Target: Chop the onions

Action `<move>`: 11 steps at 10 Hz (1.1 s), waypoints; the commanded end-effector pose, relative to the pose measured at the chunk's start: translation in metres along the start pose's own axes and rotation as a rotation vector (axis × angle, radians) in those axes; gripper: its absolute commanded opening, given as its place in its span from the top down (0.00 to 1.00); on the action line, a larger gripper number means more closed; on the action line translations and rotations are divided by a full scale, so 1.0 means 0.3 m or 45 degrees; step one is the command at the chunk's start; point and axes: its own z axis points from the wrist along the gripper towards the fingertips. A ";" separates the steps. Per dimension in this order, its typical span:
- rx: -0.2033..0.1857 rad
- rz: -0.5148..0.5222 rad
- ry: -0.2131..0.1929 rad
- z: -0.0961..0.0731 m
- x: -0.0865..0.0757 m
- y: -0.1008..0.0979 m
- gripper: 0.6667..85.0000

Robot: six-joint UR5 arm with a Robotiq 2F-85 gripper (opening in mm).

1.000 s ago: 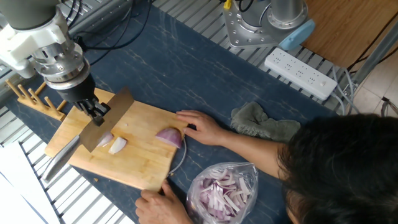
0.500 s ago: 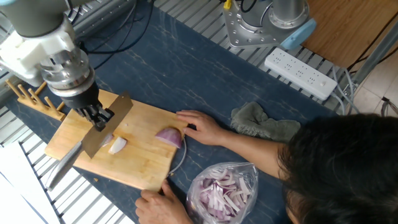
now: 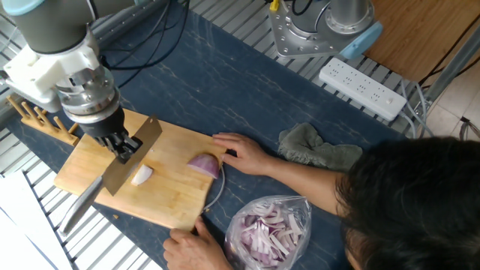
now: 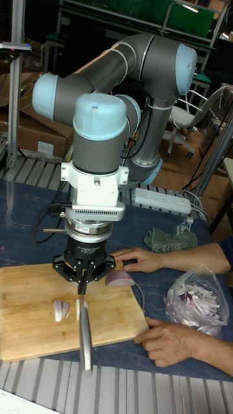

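A bamboo cutting board (image 3: 176,202) (image 4: 32,284) carries the onions. The small pale wedge (image 3: 142,175) lies mid-board and shows as cut slices (image 4: 61,309) in the tall fixed view. The purple half-dome (image 3: 204,165) (image 4: 120,278) sits at the board's right end. My gripper (image 3: 124,146) (image 4: 83,284) is shut on a knife (image 3: 129,154) (image 4: 85,330). The blade stands just left of the pale wedge and hides part of it. The handle (image 3: 79,206) points toward the front left.
A person's hand (image 3: 241,154) rests on the board beside the purple half. Their other hand (image 3: 191,244) grips the front edge. A clear bag of onion strips (image 3: 270,229), a grey cloth (image 3: 319,146), a power strip (image 3: 364,86) and a wooden rack (image 3: 37,116) surround the board.
My gripper and the knife have shifted right along the board toward the pale wedge. The blade now covers its left slice. The hands and purple half stayed put.
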 end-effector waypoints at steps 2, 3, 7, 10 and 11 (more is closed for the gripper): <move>-0.023 0.022 -0.003 0.013 -0.027 0.044 1.00; -0.018 0.020 -0.005 0.022 -0.029 0.043 1.00; -0.006 0.025 -0.013 0.054 -0.031 0.048 1.00; -0.002 0.025 -0.009 0.065 -0.017 0.048 1.00; -0.002 0.023 -0.012 0.069 -0.016 0.047 1.00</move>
